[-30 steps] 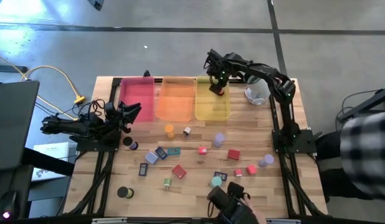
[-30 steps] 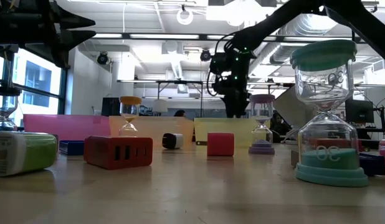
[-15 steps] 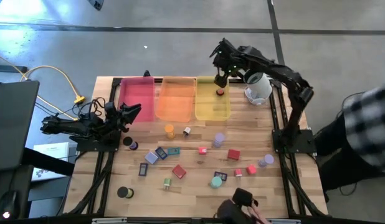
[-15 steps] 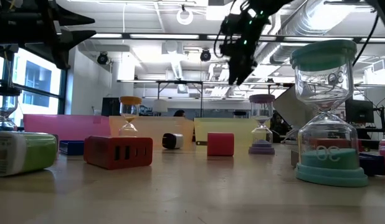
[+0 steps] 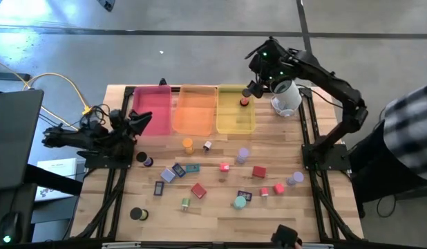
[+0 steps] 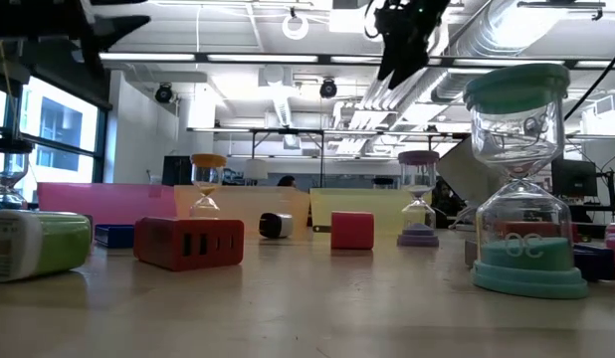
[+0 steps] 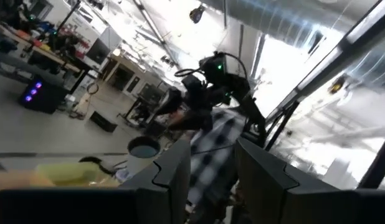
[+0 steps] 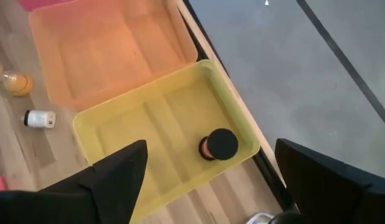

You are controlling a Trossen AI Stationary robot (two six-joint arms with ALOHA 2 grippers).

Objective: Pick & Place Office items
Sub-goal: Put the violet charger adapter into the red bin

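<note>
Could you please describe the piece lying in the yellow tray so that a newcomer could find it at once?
Start at the three translucent trays along the table's far edge and take the yellow tray, nearest the right arm. In its far right corner lies a small hourglass with a red body and a black cap. It is the only item inside any tray.

Right hand raised high over the desk's far edge, arm stretched out and bent at the elbow, fingers spread wide, empty. Left hand lifted at the left side, fingers partly parted, empty.
</note>
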